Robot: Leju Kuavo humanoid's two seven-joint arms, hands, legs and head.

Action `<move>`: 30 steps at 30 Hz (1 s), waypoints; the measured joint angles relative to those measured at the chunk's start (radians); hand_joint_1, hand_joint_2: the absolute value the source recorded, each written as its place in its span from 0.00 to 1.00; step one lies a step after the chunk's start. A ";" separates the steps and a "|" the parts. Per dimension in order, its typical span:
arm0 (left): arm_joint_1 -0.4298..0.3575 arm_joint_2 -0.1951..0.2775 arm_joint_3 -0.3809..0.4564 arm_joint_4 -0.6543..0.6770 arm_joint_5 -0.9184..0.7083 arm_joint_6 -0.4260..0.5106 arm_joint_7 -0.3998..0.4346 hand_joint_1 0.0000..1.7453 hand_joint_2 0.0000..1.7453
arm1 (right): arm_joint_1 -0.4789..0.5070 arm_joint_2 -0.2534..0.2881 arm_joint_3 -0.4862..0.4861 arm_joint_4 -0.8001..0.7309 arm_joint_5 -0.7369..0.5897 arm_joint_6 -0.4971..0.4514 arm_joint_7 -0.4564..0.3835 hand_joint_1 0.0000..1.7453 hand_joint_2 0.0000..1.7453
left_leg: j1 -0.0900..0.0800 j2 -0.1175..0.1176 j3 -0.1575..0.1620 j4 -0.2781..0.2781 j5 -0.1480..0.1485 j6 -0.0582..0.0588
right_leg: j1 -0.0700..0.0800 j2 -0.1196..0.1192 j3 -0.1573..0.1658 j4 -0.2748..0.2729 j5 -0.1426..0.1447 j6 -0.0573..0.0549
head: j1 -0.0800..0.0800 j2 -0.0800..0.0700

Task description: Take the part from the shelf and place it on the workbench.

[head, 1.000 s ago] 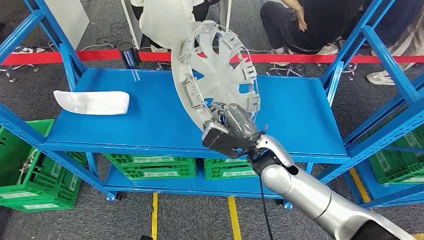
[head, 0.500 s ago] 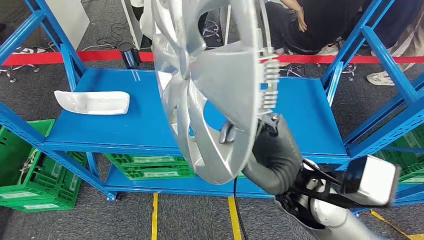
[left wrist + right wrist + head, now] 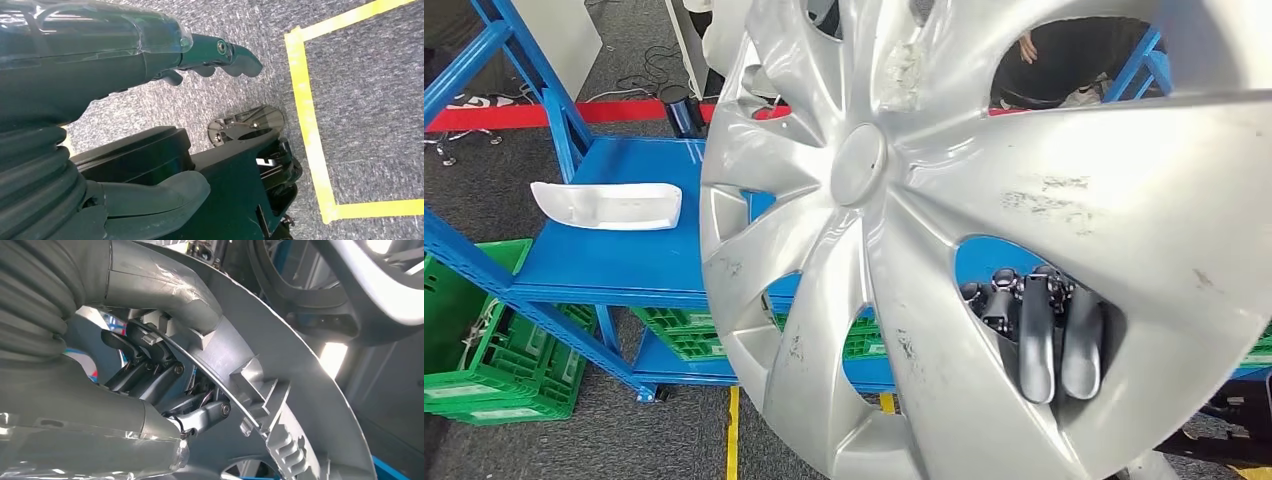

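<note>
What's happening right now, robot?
Right hand grips silver hubcap, lifted close before the head camera. Left hand hangs empty over floor. White part on blue shelf.

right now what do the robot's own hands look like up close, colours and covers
The left hand has dark, rounded fingers, a grey ribbed cover at the wrist and clear plastic film over its back. The right hand has a thick grey thumb, darker fingers with bare metal links, a grey ribbed cover and the same clear film.

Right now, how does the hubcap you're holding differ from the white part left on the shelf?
The hubcap is silver, round and spoked with cutouts; the white part is long, curved and solid. The hubcap is lifted off the shelf, tilted close to the head camera, gripped by the right hand; the white part lies flat on the shelf, untouched. Both look like moulded vehicle trim.
</note>
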 joint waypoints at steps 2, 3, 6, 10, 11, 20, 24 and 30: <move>0.000 0.001 0.000 0.000 0.001 0.000 0.005 0.00 1.00 | 0.027 0.005 -0.004 -0.007 0.021 -0.003 -0.007 1.00 1.00 | 0.000 0.000 0.000 0.000 0.000 0.000 | 0.000 0.000 0.000 0.000 0.000 0.000 | 0.000 0.000; 0.000 0.003 0.000 0.000 0.002 0.000 0.008 0.00 1.00 | 0.042 0.008 -0.006 -0.009 0.032 -0.006 -0.011 1.00 1.00 | 0.000 0.000 0.000 0.000 0.000 0.000 | 0.000 0.000 0.000 0.000 -0.001 0.001 | 0.000 0.000; 0.000 0.013 0.002 0.000 0.012 0.005 0.005 0.00 1.00 | 0.081 0.013 -0.012 -0.012 0.060 -0.018 -0.024 1.00 1.00 | 0.000 0.001 0.000 0.000 0.000 0.000 | 0.000 0.000 0.000 0.000 -0.001 0.000 | 0.000 0.000; 0.000 0.037 0.012 0.000 0.036 0.018 -0.009 0.00 1.00 | 0.124 0.018 -0.025 -0.012 0.082 -0.026 -0.041 1.00 1.00 | 0.000 0.001 0.000 0.000 0.000 0.000 | 0.000 0.000 0.000 0.000 -0.001 0.000 | 0.000 0.000; 0.000 0.042 0.017 0.000 0.042 0.021 -0.011 0.00 1.00 | 0.134 0.019 -0.028 -0.012 0.087 -0.030 -0.045 1.00 1.00 | 0.000 0.001 0.000 0.000 0.000 0.000 | 0.000 0.000 0.000 0.000 -0.001 0.000 | 0.000 0.000; 0.000 0.060 0.034 0.000 0.059 0.045 -0.012 0.00 1.00 | 0.176 0.031 -0.033 -0.011 0.132 -0.058 -0.070 1.00 1.00 | -0.010 0.006 0.000 0.002 -0.006 0.010 | -0.008 0.000 0.001 -0.003 0.002 0.010 | -0.003 0.000; 0.000 0.066 0.034 0.000 0.061 0.051 -0.020 0.00 1.00 | 0.174 0.033 -0.033 -0.012 0.138 -0.066 -0.071 1.00 1.00 | -0.001 0.004 0.013 -0.016 0.004 0.026 | -0.011 0.023 -0.023 0.059 -0.045 0.021 | 0.002 0.000; -0.002 0.067 0.043 -0.001 0.065 0.054 -0.011 0.00 1.00 | 0.177 0.034 -0.033 -0.009 0.166 -0.092 -0.071 1.00 1.00 | -0.003 -0.010 0.016 -0.015 0.006 0.028 | -0.011 0.039 -0.100 0.223 -0.083 0.017 | 0.020 0.000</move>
